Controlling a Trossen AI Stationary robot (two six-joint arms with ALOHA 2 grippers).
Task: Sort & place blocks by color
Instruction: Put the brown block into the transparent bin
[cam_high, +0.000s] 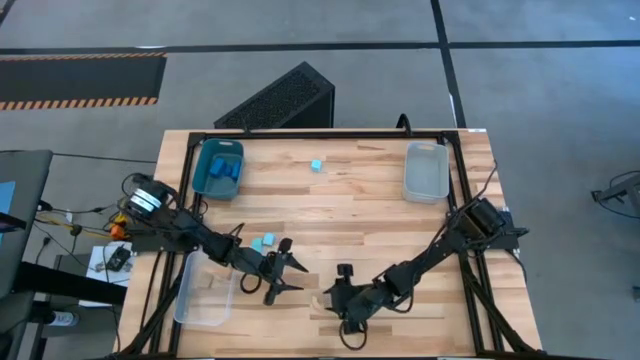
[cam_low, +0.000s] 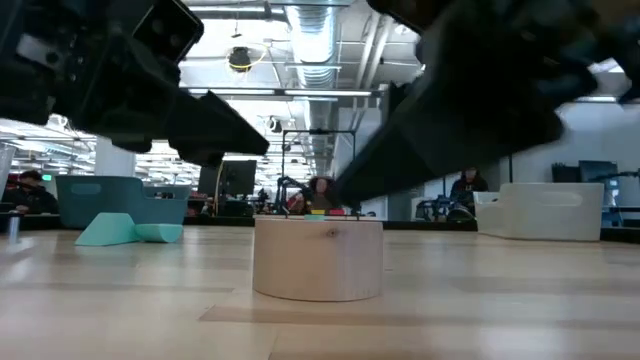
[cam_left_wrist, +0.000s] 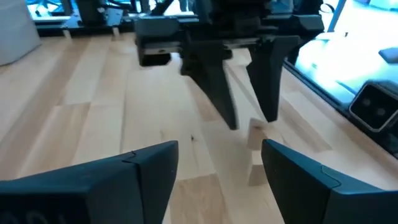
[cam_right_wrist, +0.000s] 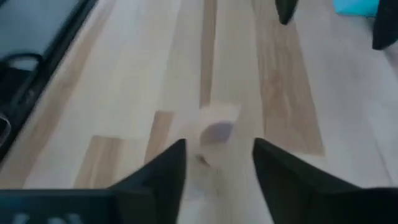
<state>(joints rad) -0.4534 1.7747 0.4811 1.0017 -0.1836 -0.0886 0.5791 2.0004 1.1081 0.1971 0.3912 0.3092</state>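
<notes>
A pale wood block (cam_high: 322, 298) rests on the table near its near edge; the low view shows it as a round piece (cam_low: 318, 258). My right gripper (cam_high: 332, 300) is open and hovers just right of it, with the block (cam_right_wrist: 217, 127) ahead of its fingers. My left gripper (cam_high: 291, 277) is open, a little to the block's left, facing it (cam_left_wrist: 255, 134). Two turquoise blocks (cam_high: 262, 243) lie beside the left arm, and another (cam_high: 316, 165) lies toward the far edge. Dark blue blocks sit in the blue bin (cam_high: 203, 175).
A clear tray (cam_high: 190, 300) at the near left corner holds wood pieces. Another clear tray (cam_high: 425, 185) stands at the far right. The blue bin is at the far left. A black metal frame (cam_high: 320, 133) borders the table. Bare tabletop lies in the middle.
</notes>
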